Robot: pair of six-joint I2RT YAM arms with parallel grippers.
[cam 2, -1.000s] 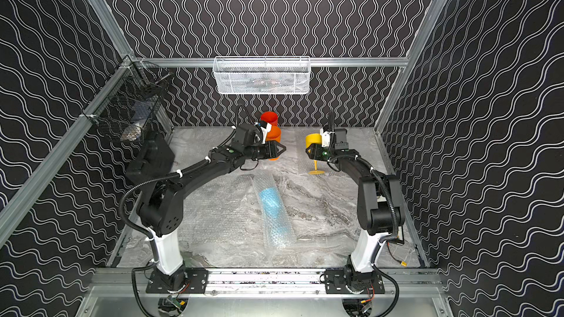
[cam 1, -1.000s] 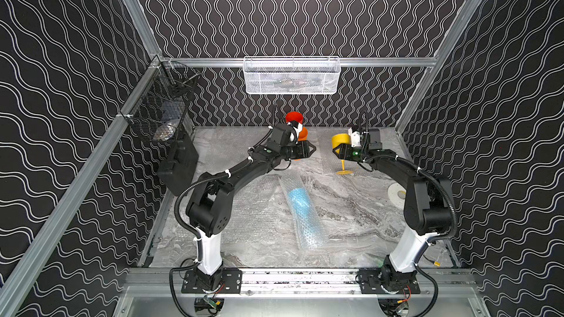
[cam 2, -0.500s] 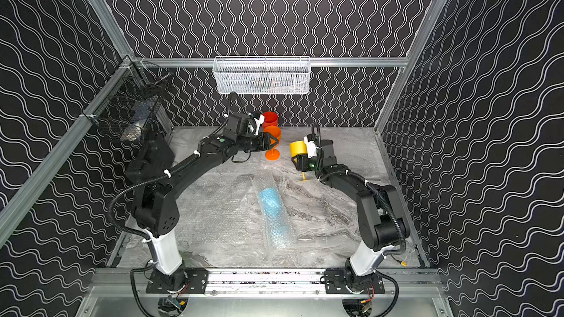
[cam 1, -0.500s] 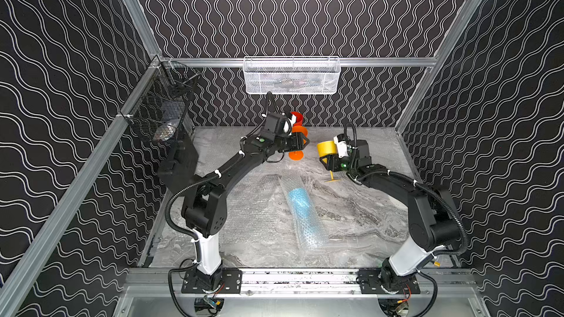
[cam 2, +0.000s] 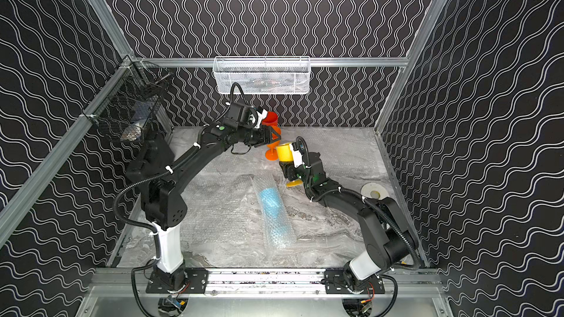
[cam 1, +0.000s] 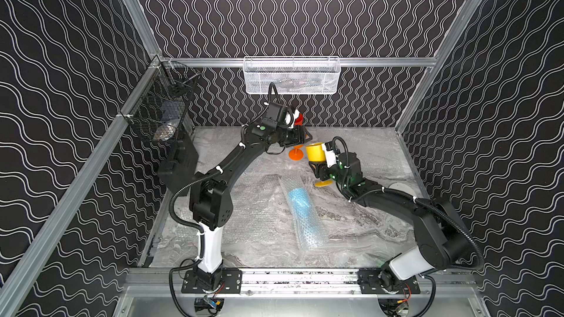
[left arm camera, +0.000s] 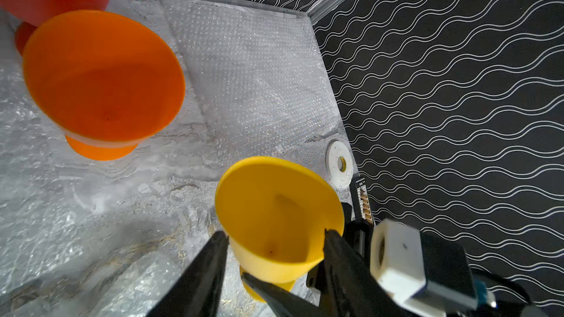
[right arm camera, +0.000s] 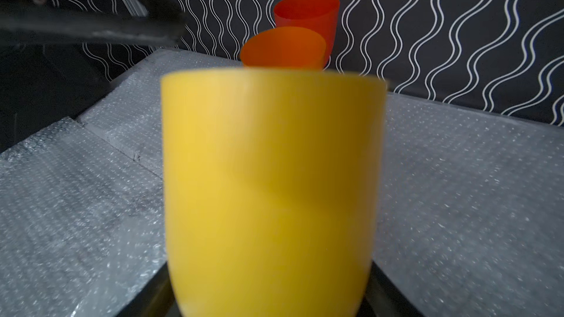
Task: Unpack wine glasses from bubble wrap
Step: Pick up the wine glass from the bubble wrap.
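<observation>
With right end effector (cam 1: 317, 168) pinching yellow wine glass (cam 1: 315, 152) around the lower part of its bowl, judging it light, rigid, slick plastic, best gripped there.

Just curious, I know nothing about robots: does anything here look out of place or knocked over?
Only one thing: a light blue plastic goblet lies centrally on its side, still rolled in clear bubble wrap, while the red plastic goblet and orange plastic goblet stand bare at the back. Nothing looks broken or spilled.
</observation>
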